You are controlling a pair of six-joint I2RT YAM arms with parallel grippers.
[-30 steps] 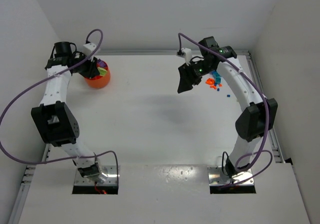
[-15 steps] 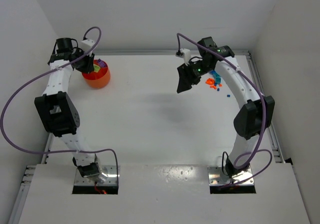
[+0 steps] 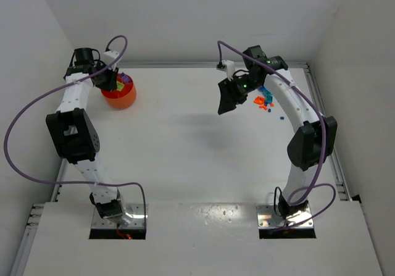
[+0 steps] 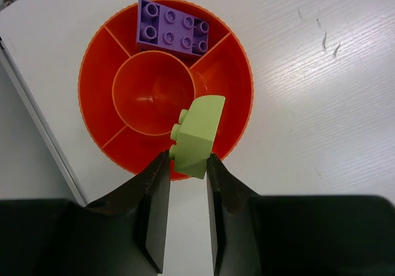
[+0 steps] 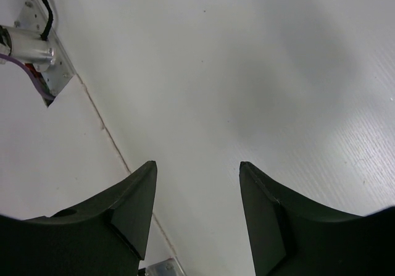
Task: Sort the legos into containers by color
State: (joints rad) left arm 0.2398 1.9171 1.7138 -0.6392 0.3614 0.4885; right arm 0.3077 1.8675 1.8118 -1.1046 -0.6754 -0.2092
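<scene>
A round orange container [image 4: 123, 78] with a centre cup and outer compartments sits at the back left [image 3: 120, 95]. A purple lego [image 4: 173, 28] lies in its far compartment. My left gripper [image 4: 188, 158] is shut on a yellow-green lego [image 4: 197, 134], held above the container's near rim. In the top view the left gripper [image 3: 110, 78] hangs over the container. A small pile of orange and blue legos [image 3: 265, 99] lies at the back right. My right gripper [image 3: 227, 100] hovers raised just left of that pile, open with nothing between its fingers [image 5: 197, 165].
The table's left edge [image 4: 37, 115] runs close beside the container. The back wall lies just behind both grippers. The right wrist view shows bare white table and an arm's base mount [image 5: 31, 47] at the near edge.
The left arm has lowered slightly over the container, still gripping the yellow-green lego. The right arm has barely moved.
</scene>
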